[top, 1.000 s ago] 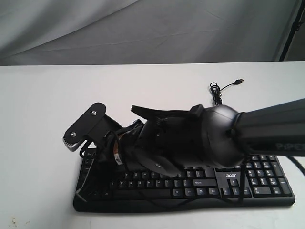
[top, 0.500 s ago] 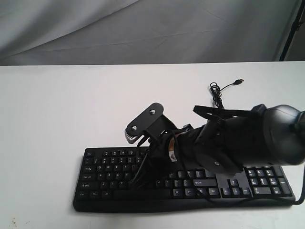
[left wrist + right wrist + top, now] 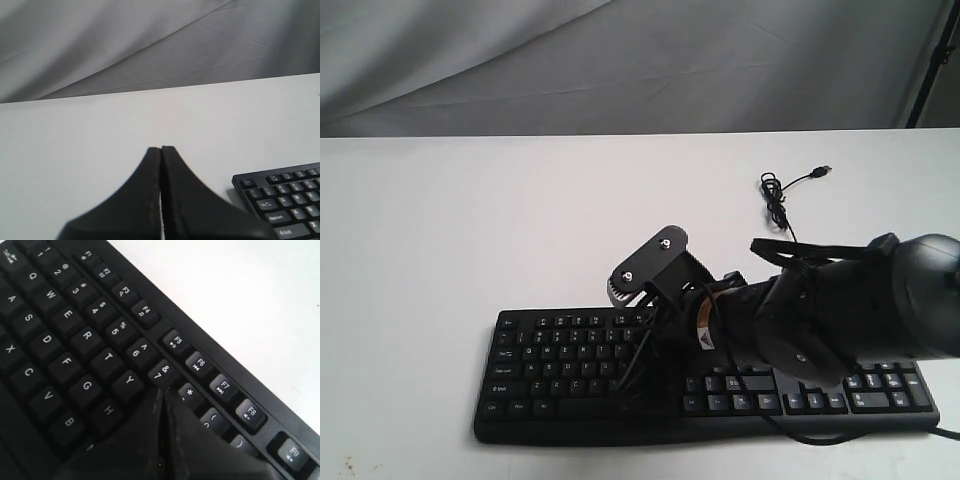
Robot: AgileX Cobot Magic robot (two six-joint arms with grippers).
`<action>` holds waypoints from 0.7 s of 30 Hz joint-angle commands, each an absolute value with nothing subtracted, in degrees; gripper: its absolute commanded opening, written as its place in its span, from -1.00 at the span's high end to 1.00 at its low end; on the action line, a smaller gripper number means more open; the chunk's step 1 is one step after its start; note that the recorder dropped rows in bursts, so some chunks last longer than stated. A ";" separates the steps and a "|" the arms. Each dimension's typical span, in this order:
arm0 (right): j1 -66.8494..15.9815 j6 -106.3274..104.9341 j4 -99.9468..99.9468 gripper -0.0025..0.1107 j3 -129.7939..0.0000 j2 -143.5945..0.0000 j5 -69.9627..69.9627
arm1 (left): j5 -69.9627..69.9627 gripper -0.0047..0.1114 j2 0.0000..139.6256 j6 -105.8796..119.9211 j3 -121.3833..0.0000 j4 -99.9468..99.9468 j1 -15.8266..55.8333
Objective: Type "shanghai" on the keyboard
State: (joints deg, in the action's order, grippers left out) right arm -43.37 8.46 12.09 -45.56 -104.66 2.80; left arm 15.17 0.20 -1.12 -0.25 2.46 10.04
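Observation:
The black keyboard [image 3: 545, 362] with white legends lies along the table's near edge. My right gripper [image 3: 632, 380] reaches in from the right and points down over the middle of the letter keys. In the right wrist view the right gripper [image 3: 161, 391] is shut and empty. Its tips sit just past the Y key [image 3: 130, 381] and 7 key [image 3: 162, 373], beside the H key [image 3: 107, 410], and hide the keys under them. I cannot tell whether they touch a key. My left gripper [image 3: 161, 148] is shut and empty above bare table, off the keyboard's corner [image 3: 280, 202].
The keyboard's thin black cable [image 3: 775, 197] coils behind it, its USB plug [image 3: 825, 170] lying loose on the white table [image 3: 440, 230]. My right arm's bulky body [image 3: 860, 310] covers the keyboard's right half. A grey cloth [image 3: 620, 60] hangs behind.
My right gripper has moved rightward along the keyboard, from the left-hand letter keys to the middle ones, quickly at first and then by a little. The keyboard has not shifted.

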 commanded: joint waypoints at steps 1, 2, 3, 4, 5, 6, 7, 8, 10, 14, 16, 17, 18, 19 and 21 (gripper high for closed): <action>-42.12 7.79 11.75 0.96 -45.18 -104.24 2.77 | 14.84 0.92 0.00 -1.28 0.00 2.74 10.24; -42.12 7.79 11.86 0.96 -45.18 -104.24 2.79 | 14.84 0.92 0.00 -1.28 0.00 2.74 10.24; -42.12 7.79 12.02 0.96 -45.18 -104.24 2.79 | 14.84 0.92 0.00 -1.28 0.00 2.74 10.24; -42.12 7.79 12.00 0.96 -45.18 -104.24 3.01 | 14.84 0.92 0.00 -1.28 0.00 2.74 10.24; -42.12 7.79 12.00 0.96 -45.18 -104.24 3.01 | 14.84 0.92 0.00 -1.28 0.00 2.74 10.24; -42.12 7.79 12.11 0.96 -45.18 -104.24 2.89 | 14.84 0.92 0.00 -1.28 0.00 2.74 10.24; -42.12 7.79 12.18 0.96 -45.18 -104.24 2.45 | 14.84 0.92 0.00 -1.28 0.00 2.74 10.24; -42.12 7.79 12.41 0.96 -45.18 -104.24 2.19 | 14.84 0.92 0.00 -1.28 0.00 2.74 10.24; -42.12 7.79 12.43 0.96 -45.07 -104.24 2.09 | 14.84 0.92 0.00 -1.28 0.00 2.74 10.24; -42.12 7.79 12.43 0.96 -44.96 -104.24 2.09 | 14.84 0.92 0.00 -1.28 0.00 2.74 10.24; -42.12 7.79 12.43 0.96 -44.81 -104.24 2.25 | 14.84 0.92 0.00 -1.28 0.00 2.74 10.24; -42.12 7.79 12.43 0.96 -44.73 -104.24 2.16 | 14.84 0.92 0.00 -1.28 0.00 2.74 10.24; -42.12 7.79 12.43 0.96 -44.61 -104.24 2.16 | 14.84 0.92 0.00 -1.28 0.00 2.74 10.24; -42.12 7.79 12.43 0.96 -44.43 -104.24 2.28 | 14.84 0.92 0.00 -1.28 0.00 2.74 10.24; -42.12 7.79 12.43 0.96 -44.47 -104.24 2.31 | 14.84 0.92 0.00 -1.28 0.00 2.74 10.24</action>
